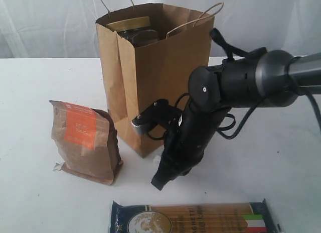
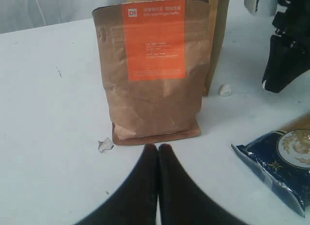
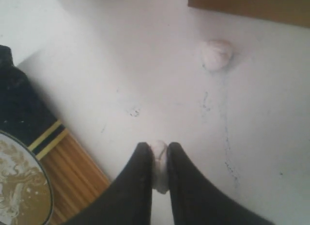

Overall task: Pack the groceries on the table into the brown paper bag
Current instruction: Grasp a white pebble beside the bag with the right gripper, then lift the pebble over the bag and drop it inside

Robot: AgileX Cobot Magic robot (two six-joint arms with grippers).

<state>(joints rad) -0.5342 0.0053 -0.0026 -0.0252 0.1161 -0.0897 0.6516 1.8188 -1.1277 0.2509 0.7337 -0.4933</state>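
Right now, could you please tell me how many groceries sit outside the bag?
2: the kraft pouch standing beside the bag, the spaghetti pack lying in front. Others may be off-frame.

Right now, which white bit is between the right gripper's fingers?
The white bit pinched at the right gripper's tips, nearer the spaghetti pack; the other bit lies free by the brown paper bag.

Table (image 1: pixel 35 82) is bare along its left and right edges. Bag (image 1: pixel 160 82) blocks the back middle, pouch (image 1: pixel 85 142) just beside it. Spaghetti pack (image 1: pixel 193 219) lines the front edge, with the right arm (image 1: pixel 200 127) filling the gap between pack and bag. 1 pebble (image 2: pixel 223 89) lies by the bag.
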